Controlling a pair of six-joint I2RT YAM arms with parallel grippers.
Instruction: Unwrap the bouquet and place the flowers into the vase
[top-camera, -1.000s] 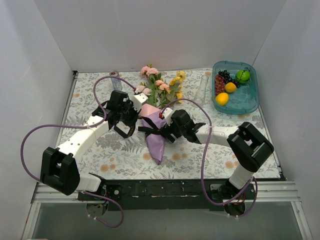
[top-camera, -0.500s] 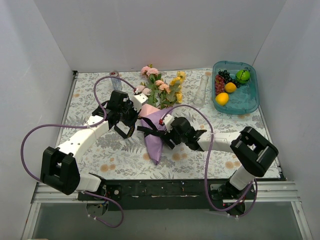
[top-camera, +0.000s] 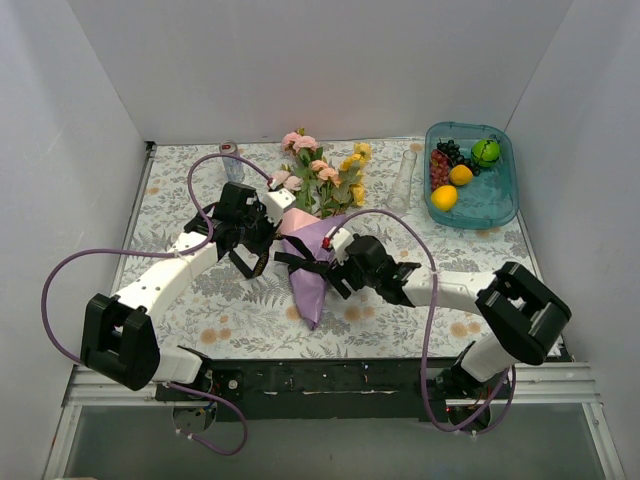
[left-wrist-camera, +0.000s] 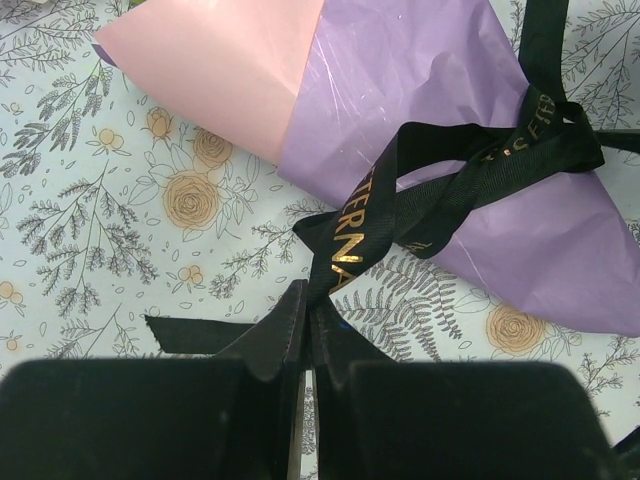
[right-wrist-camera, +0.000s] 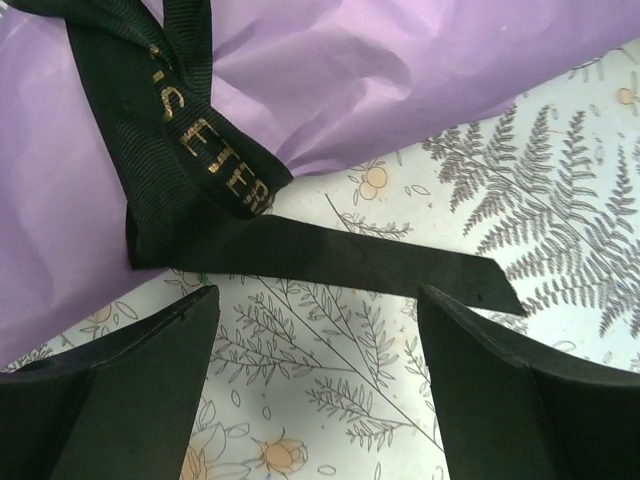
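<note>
The bouquet (top-camera: 312, 230) lies in the middle of the table, and its pink and yellow flowers (top-camera: 322, 172) point to the back. Purple paper (left-wrist-camera: 430, 80) with a pink reverse (left-wrist-camera: 215, 60) wraps the stems. A black ribbon (left-wrist-camera: 455, 175) with gold lettering is knotted around it. My left gripper (left-wrist-camera: 306, 300) is shut on one ribbon strand at the bouquet's left side. My right gripper (right-wrist-camera: 318, 300) stands open over the cloth, and the ribbon's loose tail (right-wrist-camera: 360, 255) lies just beyond its fingertips. The clear glass vase (top-camera: 404, 180) stands upright at the back right.
A teal tray (top-camera: 500, 205) of fruit sits at the far right corner. A silver can (top-camera: 231, 158) stands at the back left. White walls close in the table on three sides. The right arm's cable (top-camera: 420, 290) loops over the cloth.
The right arm has stretched lower and its elbow has swung right. Its gripper has shifted slightly toward the ribbon's tail. The left gripper has kept its hold without moving.
</note>
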